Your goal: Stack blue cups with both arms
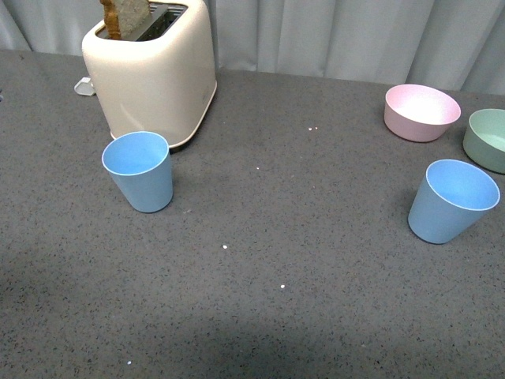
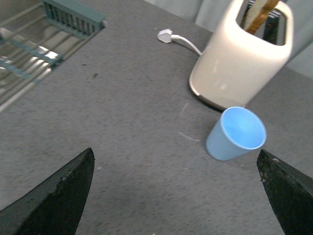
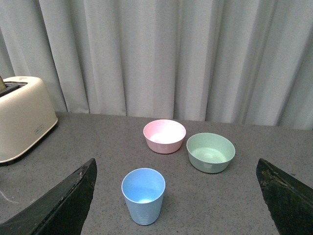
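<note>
Left pincer [image 2: 175, 156] and right pincer [image 3: 175, 161] were both spread, empty. Left cup [image 1: 140, 174] stood upright on the desk [image 1: 276, 276] ahead of the former, beside the toaster [image 1: 154, 75]; right cup [image 1: 451, 203] stood upright ahead of the latter, at the right.

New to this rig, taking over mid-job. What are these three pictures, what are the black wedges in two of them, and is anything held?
This is a robot with two arms, each ending in a gripper. The front view looks out from the robot's body over the grey speckled table; no arm shows there. The other two views come from cameras on the wrists. The black wedges are the fingers of the left gripper and the right gripper, both open and holding nothing. On the table stand a cream toaster with a slice of bread in it, the left light blue plastic cup in front of it, the right light blue plastic cup, a pink bowl and a pale green bowl. Each wrist camera faces its own cup.
</note>
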